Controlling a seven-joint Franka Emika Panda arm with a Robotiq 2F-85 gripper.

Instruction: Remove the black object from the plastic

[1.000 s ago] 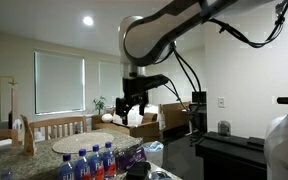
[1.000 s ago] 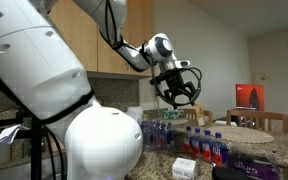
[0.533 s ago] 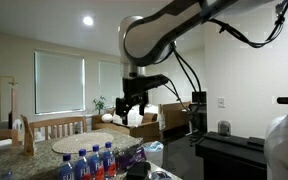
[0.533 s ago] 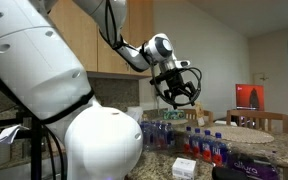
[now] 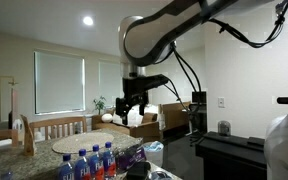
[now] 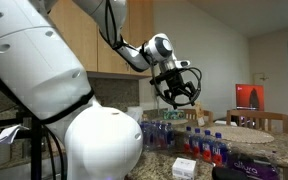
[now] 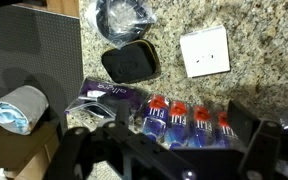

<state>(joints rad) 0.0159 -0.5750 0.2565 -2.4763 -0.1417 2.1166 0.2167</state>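
Hanging well above the counter point(image 7: 239, 88), the gripper point(image 5: 132, 108) is empty with its fingers spread apart, as both exterior views show point(image 6: 179, 95).

Wrist view findings:
- One black object point(image 7: 124, 17) lies at the top edge, partly cut off. It looks ring-shaped and glossy, apparently inside a clear plastic wrapper point(image 7: 147, 22). Its wider span runs roughly left to right. Which way it points cannot be told.
- One dark oval case point(image 7: 131, 63) lies flat just below it, long axis left to right, slightly tilted. Whether the two touch cannot be told.
- One white square box point(image 7: 204, 52) lies beside the case, apart from it.
- One shrink-wrapped pack of bottles point(image 7: 187, 120) shows four red labels in a row.
- One purple packet point(image 7: 106, 95) sits against that pack.
- One crumpled pale blue cloth point(image 7: 19, 108) lies inside a bin.
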